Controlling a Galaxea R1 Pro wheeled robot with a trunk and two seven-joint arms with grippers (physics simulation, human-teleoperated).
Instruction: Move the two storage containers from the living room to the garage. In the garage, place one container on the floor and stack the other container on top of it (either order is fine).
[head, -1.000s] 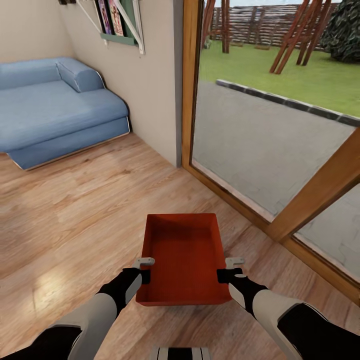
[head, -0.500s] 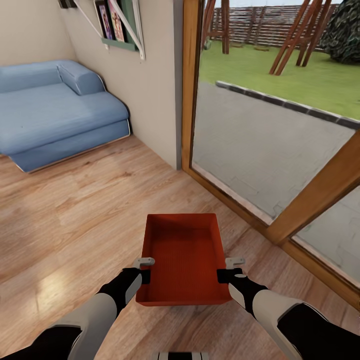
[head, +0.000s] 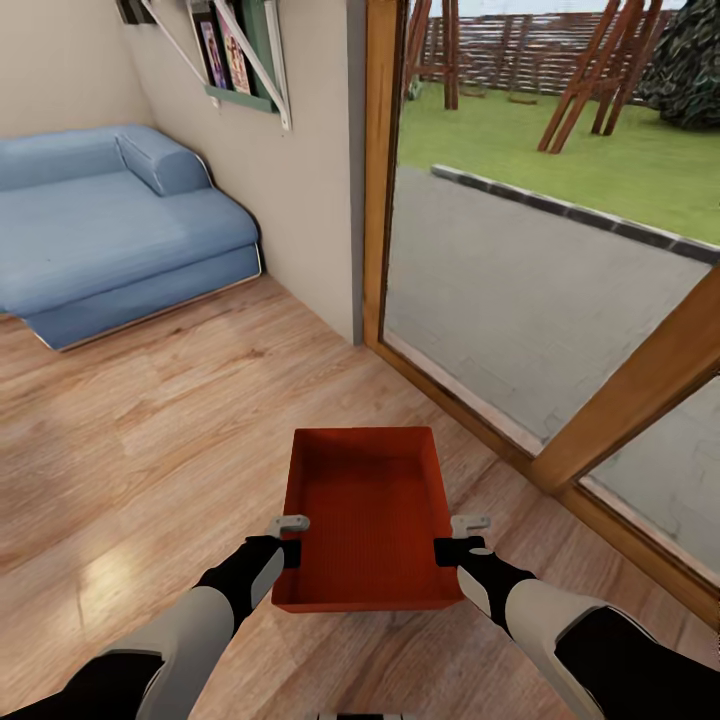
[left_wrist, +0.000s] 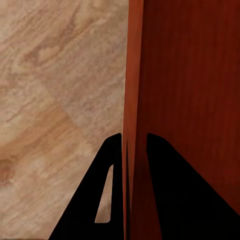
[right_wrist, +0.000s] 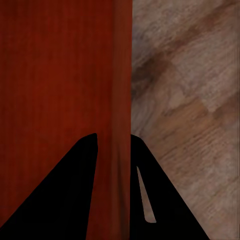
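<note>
Container (head: 367, 515) hangs at your 12 o'clock above the wood floor (head: 150, 420); your left gripper (head: 290, 540) pinches its 9 o'clock wall, right gripper (head: 448, 540) its 3 o'clock wall. Sofa (head: 100, 225) sits at 10 o'clock.

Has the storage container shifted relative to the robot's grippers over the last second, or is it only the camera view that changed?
No. The storage container sits at the same spot between the left gripper and right gripper; only the background, like the sofa, drifts, so the robot is moving.

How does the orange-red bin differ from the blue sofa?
The orange-red rectangular bin is hard-walled, open-topped and empty; the blue cushioned sofa is soft and padded. The bin is gripped by the left gripper and right gripper; the sofa sits by the wall.
</note>
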